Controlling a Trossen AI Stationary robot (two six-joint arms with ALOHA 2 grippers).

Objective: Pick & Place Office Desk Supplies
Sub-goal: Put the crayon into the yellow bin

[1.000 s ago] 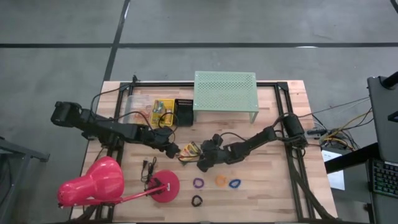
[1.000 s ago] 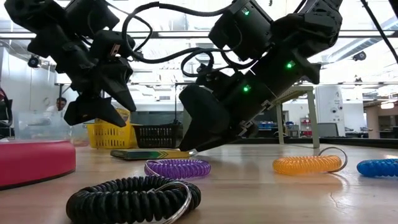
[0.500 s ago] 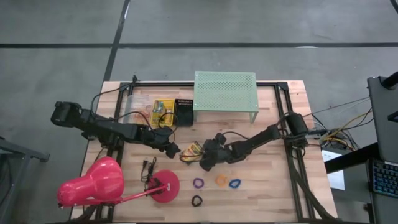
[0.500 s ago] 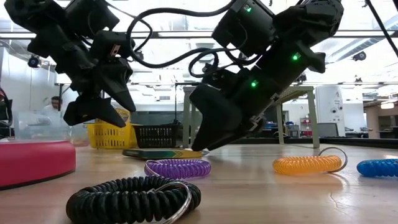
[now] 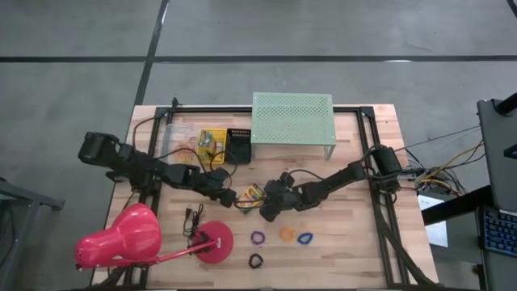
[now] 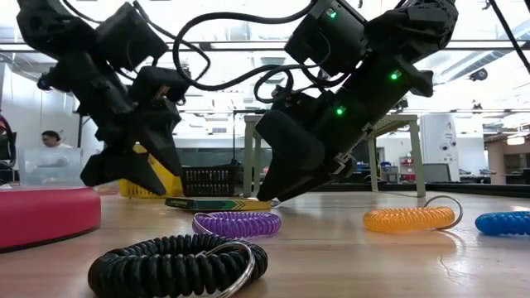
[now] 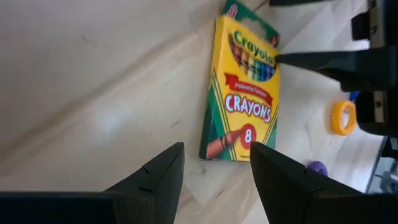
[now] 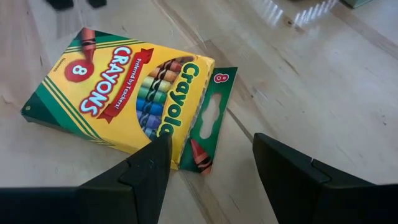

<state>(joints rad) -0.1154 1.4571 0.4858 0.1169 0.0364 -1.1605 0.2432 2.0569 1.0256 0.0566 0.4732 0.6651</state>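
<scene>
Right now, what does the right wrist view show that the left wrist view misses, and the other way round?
Only the right wrist view shows the crayon box's whole green flap. Only the left wrist view shows the orange ring loop, a bit of the purple ring loop, and the other arm's dark tool. Both show the same yellow Crayola box lying flat on the wooden table, seen between that arm's own open fingers.

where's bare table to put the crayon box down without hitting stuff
Bare wood lies on the table's right side, between the mint-green shelf and the blue ring loop. The middle is crowded: crayon box lies flat between the open left gripper and open right gripper. The front left holds the pink lamp.
</scene>
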